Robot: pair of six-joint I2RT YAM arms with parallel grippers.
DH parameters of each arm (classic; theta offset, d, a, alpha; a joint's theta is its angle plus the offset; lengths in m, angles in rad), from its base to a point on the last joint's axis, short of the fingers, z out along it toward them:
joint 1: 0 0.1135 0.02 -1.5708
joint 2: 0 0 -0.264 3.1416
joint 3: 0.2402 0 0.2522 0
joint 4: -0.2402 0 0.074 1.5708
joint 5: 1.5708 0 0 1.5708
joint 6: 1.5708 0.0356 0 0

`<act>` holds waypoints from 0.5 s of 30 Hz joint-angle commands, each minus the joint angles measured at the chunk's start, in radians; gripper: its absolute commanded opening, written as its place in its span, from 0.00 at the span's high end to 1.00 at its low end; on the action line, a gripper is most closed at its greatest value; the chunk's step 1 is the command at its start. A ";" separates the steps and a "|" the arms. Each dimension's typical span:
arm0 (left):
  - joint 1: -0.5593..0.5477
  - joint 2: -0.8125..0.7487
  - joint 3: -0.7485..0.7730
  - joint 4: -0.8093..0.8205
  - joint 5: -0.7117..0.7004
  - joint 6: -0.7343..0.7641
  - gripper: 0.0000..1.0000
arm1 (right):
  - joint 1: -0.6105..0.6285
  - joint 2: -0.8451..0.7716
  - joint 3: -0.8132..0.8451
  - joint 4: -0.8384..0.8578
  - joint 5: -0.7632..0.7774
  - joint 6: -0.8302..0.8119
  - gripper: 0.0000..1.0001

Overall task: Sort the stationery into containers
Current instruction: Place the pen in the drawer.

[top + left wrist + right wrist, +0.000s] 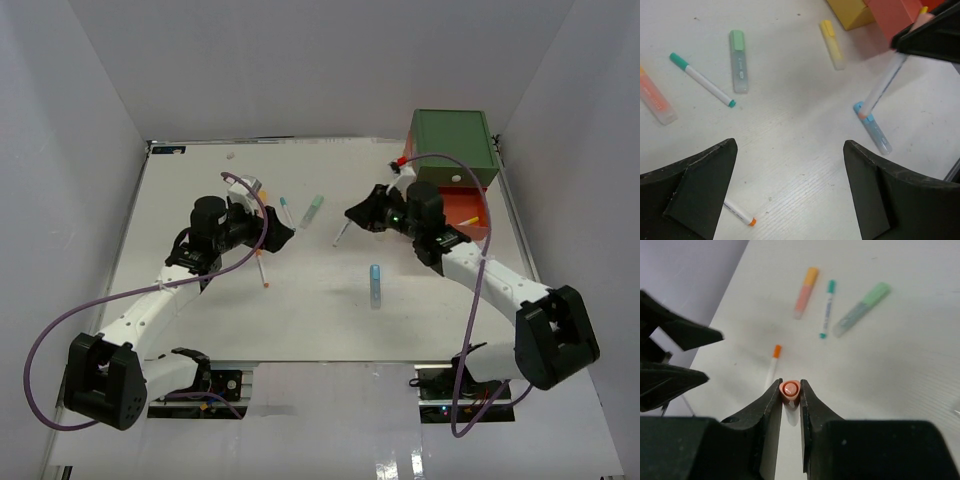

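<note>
White table (320, 325): work surface, stationery scattered across its middle.

Containers: stand at 1 o'clock of the table in the overhead view. The green box (452, 145) is on top and the orange-red drawer (468, 208) projects below it toward 6 o'clock. The right arm covers most of that drawer. The yellow drawer (852, 11) shows only as a corner, cut off by the left wrist view's upper edge.

Right claw (352, 213): closed tight on a thin pen (882, 85), gripped near its upper end. The pen's long axis is steeply tilted, running 1 to 7 o'clock overhead, lower tip toward 7. Its own camera sees the pinkish-orange end and part of the whitish barrel below it. The lower tip overlaps the blue highlighter (872, 127) in the left wrist view; contact cannot be determined.

Left claw (790, 145): spread wide, holding nothing, at 9 o'clock of the right claw.

Loose items, all lying flat:
- Green highlighter (738, 61), axis 12 to 6.
- Yellow highlighter (832, 44), near the drawers.
- Orange highlighter (655, 100), cut off at the left edge.
- Teal pen (702, 80), axis 10 to 4.
- Orange-tipped pen (740, 214), partly hidden behind the left claw's finger.
</note>
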 commanded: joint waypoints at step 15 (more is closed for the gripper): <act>0.005 0.058 0.079 -0.172 -0.366 -0.121 0.02 | -0.557 -0.470 -0.319 0.086 0.356 0.118 0.92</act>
